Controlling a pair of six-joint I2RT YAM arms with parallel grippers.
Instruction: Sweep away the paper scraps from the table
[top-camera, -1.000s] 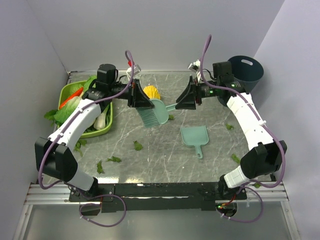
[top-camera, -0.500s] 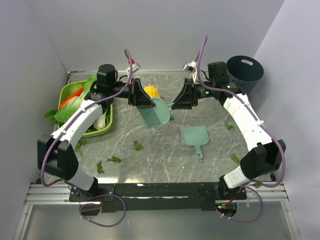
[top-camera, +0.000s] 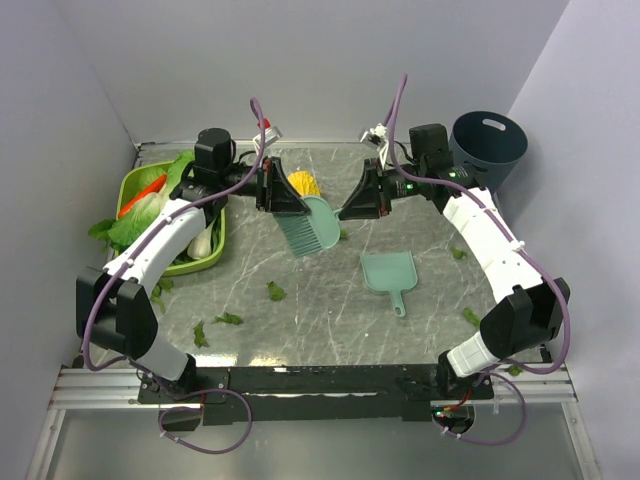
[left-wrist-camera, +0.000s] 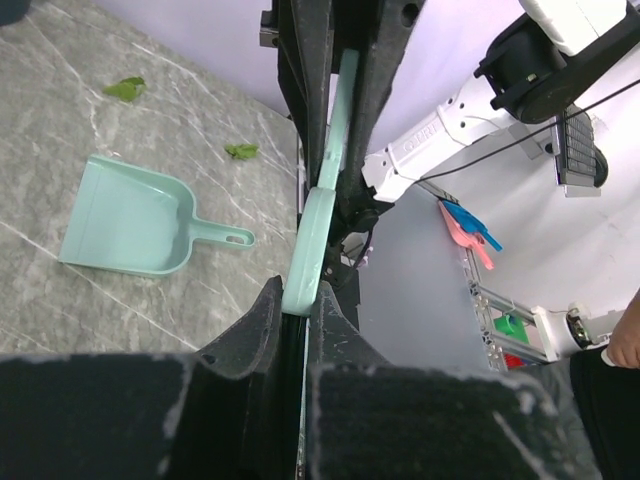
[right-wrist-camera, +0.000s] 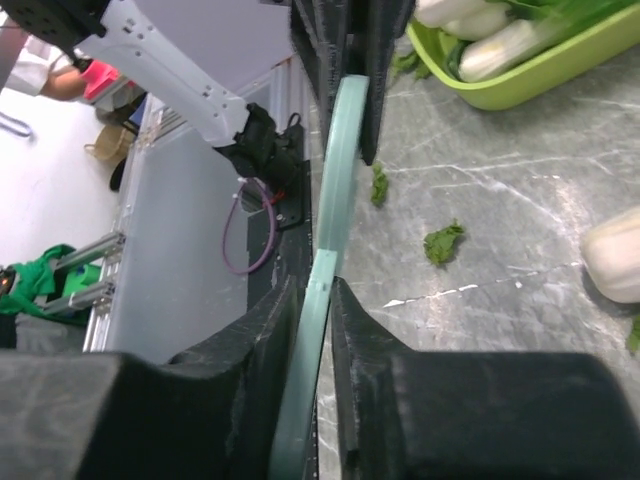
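**— What has your left pincer got?**
— My left pincer (top-camera: 290, 203) is clamped tight on the teal brush (top-camera: 310, 232) at its head end, with hardly any gap between the jaws. The brush is held up over the counter (top-camera: 330, 325).

**— And the right one?**
— My right pincer (right-wrist-camera: 315, 287) faces the left one from the other end of the brush. Its fingers (right-wrist-camera: 262, 330) sit almost shut on either side of the handle (right-wrist-camera: 340, 170), and the pads look to be touching it. So the brush spans the space between my two pincers.

**— Where are the paper scraps?**
— The paper scraps (top-camera: 276, 292) are scattered on the counter below, on the near side of both pincers and mostly well apart from them. A few lie nearer my left pincer and a couple lie between the dustpan and my right arm. One bit lies just beside the brush head, under my right pincer.

**— Anything else close by?**
— The teal dustpan (top-camera: 388, 272) lies flat on the counter, below my right pincer and toward me. A green tray (top-camera: 205, 262) of vegetables sits to the left of my left pincer. A dark bin (top-camera: 490, 150) stands behind my right one.
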